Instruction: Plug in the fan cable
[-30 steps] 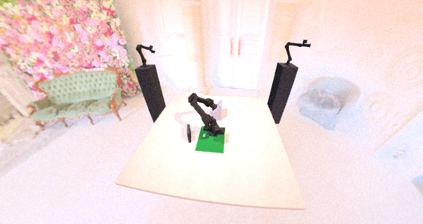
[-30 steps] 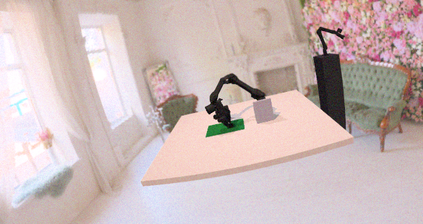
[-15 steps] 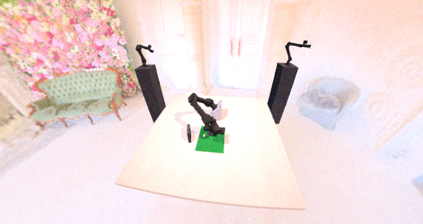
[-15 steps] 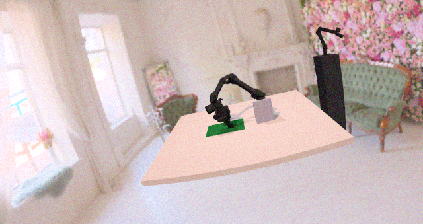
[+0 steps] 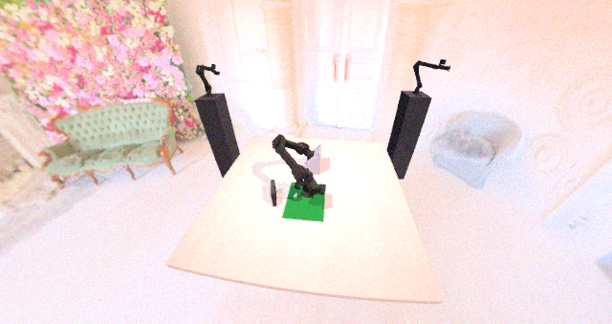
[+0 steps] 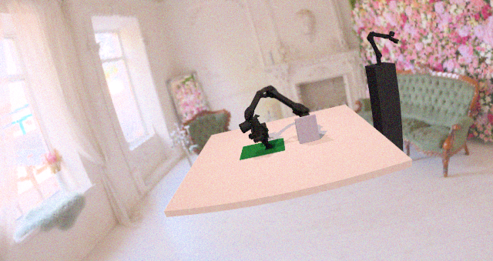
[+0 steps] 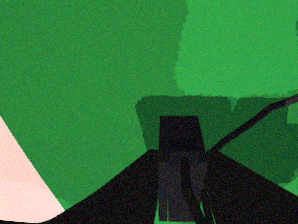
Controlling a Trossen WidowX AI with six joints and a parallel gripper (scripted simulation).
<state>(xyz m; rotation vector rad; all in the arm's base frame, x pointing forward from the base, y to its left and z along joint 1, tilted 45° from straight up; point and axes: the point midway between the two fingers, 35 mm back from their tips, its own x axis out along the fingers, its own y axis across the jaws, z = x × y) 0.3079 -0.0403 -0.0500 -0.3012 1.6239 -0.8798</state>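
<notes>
The black plug (image 7: 179, 134) stands on or just above the green board (image 5: 303, 213) (image 6: 249, 153) (image 7: 75, 75) in the wrist view; whether it touches the board I cannot tell. My gripper (image 6: 269, 147) (image 7: 181, 160) is low over the board, its dark fingers against both sides of the plug, shut on it. The black cable (image 7: 270, 107) runs off to the right. A small pale part (image 5: 295, 196) on the board, left of the gripper, may be the header; it is too small to tell. The black fan (image 5: 273, 193) stands upright left of the board.
A pale upright panel (image 5: 314, 162) (image 6: 307, 129) stands on the table (image 5: 363, 248) (image 6: 308, 165) near the arm's base. The cable loops close to the right finger in the wrist view. Two black pedestals with small arms stand beyond the table.
</notes>
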